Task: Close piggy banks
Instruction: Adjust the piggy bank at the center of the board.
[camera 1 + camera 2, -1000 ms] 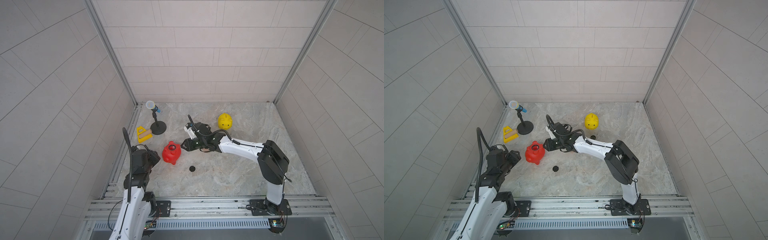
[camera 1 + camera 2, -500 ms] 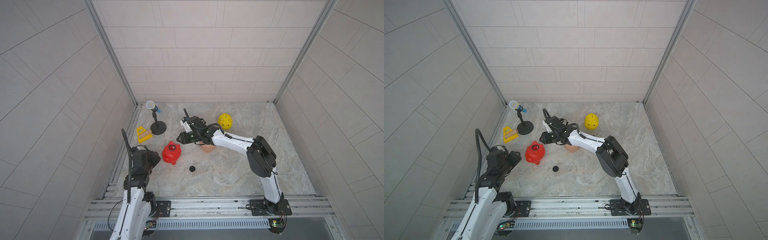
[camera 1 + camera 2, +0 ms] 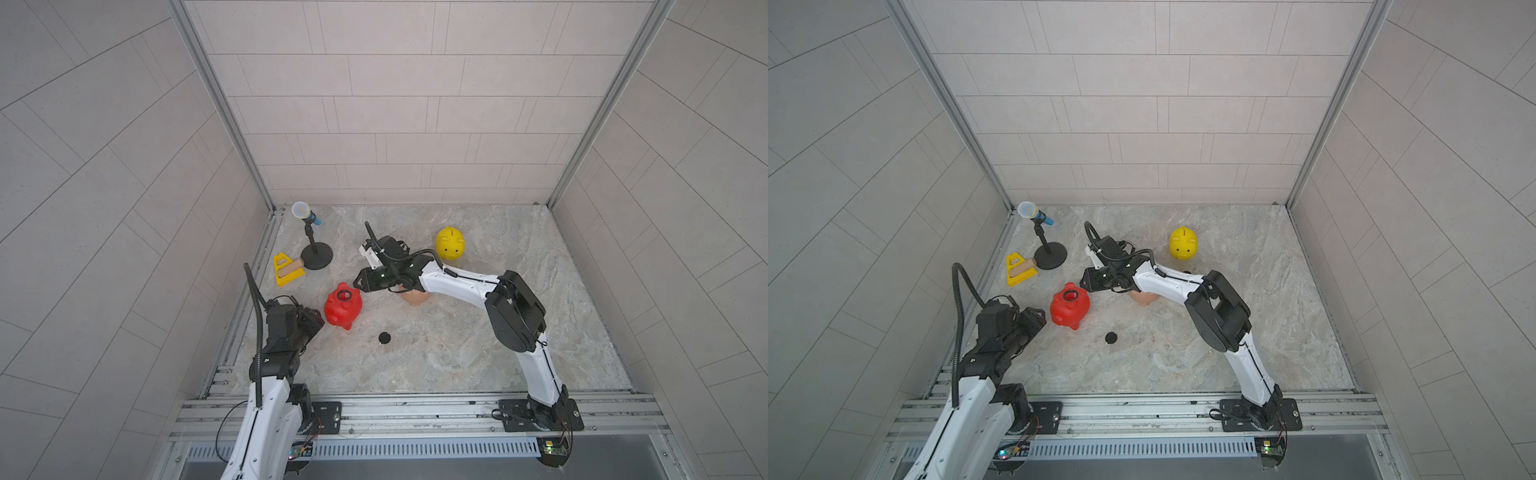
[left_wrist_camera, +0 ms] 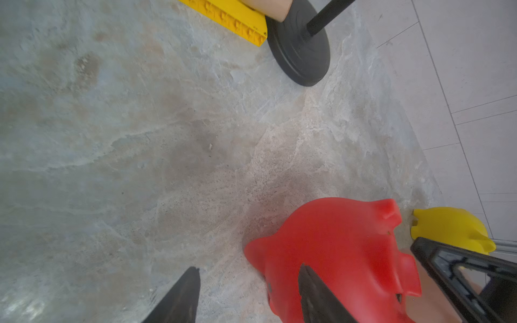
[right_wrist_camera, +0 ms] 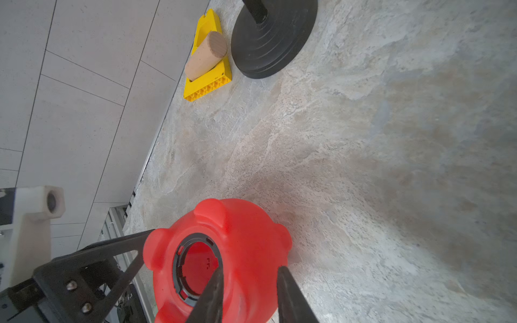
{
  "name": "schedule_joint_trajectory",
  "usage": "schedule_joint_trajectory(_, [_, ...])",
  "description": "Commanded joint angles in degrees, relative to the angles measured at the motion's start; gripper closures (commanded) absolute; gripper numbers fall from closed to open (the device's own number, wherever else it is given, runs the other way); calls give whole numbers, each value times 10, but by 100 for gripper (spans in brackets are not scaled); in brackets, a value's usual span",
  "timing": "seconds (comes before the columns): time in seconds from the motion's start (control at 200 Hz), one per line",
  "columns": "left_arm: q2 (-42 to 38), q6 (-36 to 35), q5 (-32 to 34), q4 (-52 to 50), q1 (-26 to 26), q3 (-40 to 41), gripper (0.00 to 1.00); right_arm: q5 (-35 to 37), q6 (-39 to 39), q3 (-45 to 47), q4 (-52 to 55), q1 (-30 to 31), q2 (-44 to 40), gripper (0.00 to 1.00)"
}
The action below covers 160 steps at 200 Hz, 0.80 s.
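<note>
Red plastic piggy bank (image 3: pixel 343 307) lies belly-up close before the right pincer (image 5: pixel 249 270), round hole open, only red inside. That pincer's jaws slightly apart, gripping nothing; left pincer (image 4: pixel 248 268) open beside the pig, bare marble floor (image 4: pixel 140 139) ahead.

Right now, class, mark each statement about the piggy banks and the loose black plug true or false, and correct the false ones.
1. The red piggy bank lies with its round belly hole uncovered. True.
2. The right gripper holds the black plug. False: the plug lies on the table, and the gripper's jaws are apart and empty.
3. The yellow piggy bank lies on its side. False: it stands upright, slot on top.
4. The peach piggy bank is partly hidden beneath the right arm. True.
</note>
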<state>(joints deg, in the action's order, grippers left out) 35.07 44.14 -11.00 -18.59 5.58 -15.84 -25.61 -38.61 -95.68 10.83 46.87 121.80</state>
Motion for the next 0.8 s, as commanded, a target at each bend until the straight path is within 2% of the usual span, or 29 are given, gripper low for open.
schedule_joint_trajectory(0.0, [15, 6, -17, 24, -2, 5, 38, -9, -12, -9, -8, 1, 12, 67])
schedule_joint_trajectory(0.796, [90, 9, -36, 83, -3, 2, 38, -32, -18, 1, -10, 5, 8, 67])
